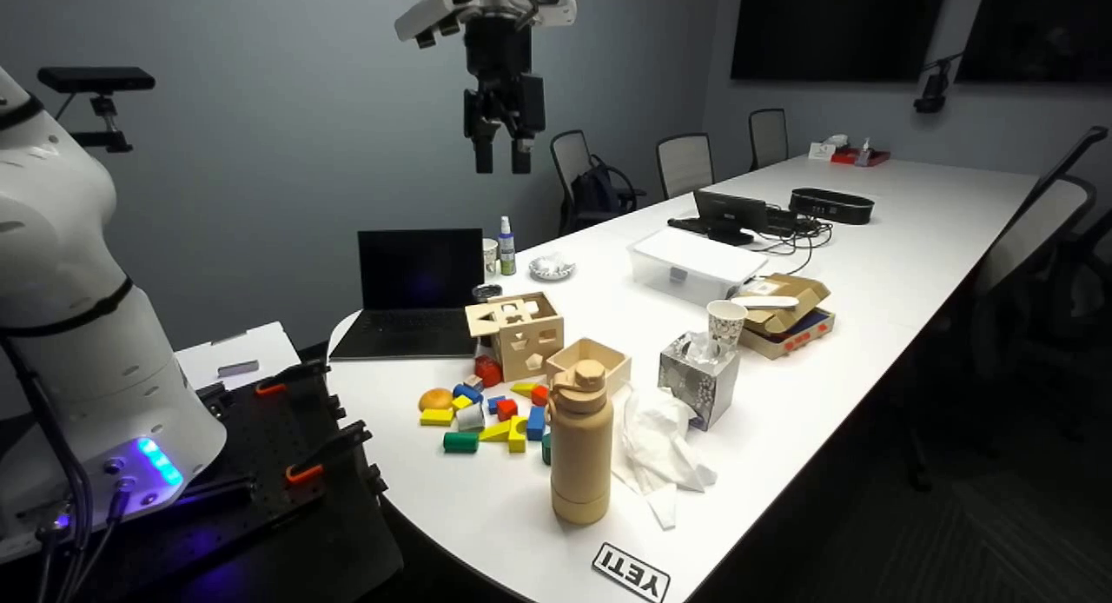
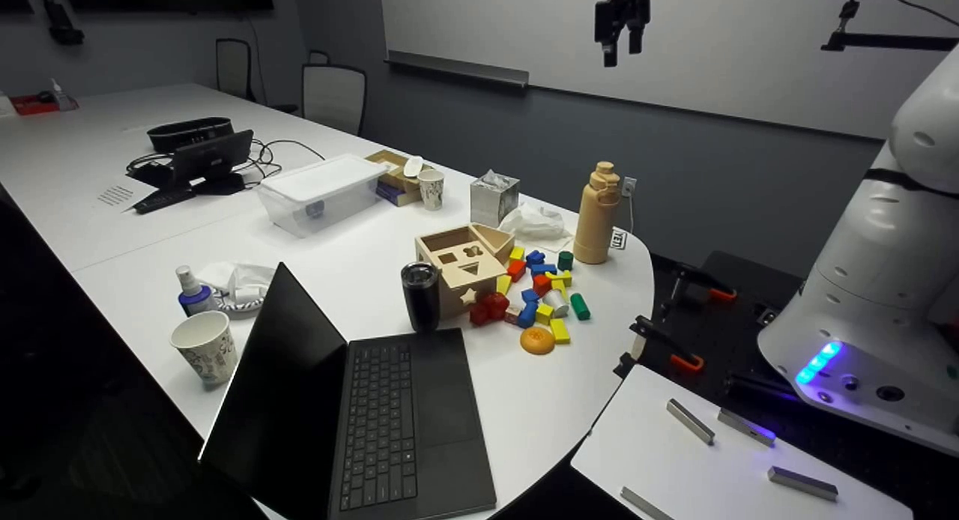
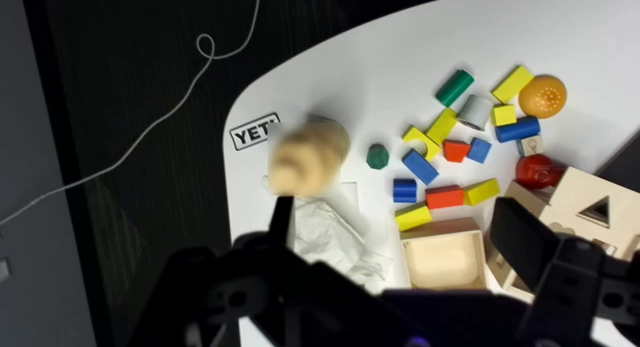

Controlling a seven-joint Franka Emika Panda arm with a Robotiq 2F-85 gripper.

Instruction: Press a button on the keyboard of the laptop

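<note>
White round-ended table (image 1: 921, 238) bears the black laptop (image 1: 419, 277) before grey walls (image 1: 261, 151).

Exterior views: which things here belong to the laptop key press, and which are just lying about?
Belongs to the job:
laptop
keyboard
gripper, open

Lying about:
wooden toy box
colored blocks
tan bottle
black tumbler
tissue box
paper cups
clear storage bin
dark cabled device

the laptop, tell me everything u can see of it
The laptop is slim and black, opened, its dark screen tilted back from the keyboard, with a broad touchpad in front. It rests on the white table near the curved edge. A black tumbler stands by one corner; whether they touch is unclear. The jaws hang clear of it.
</note>
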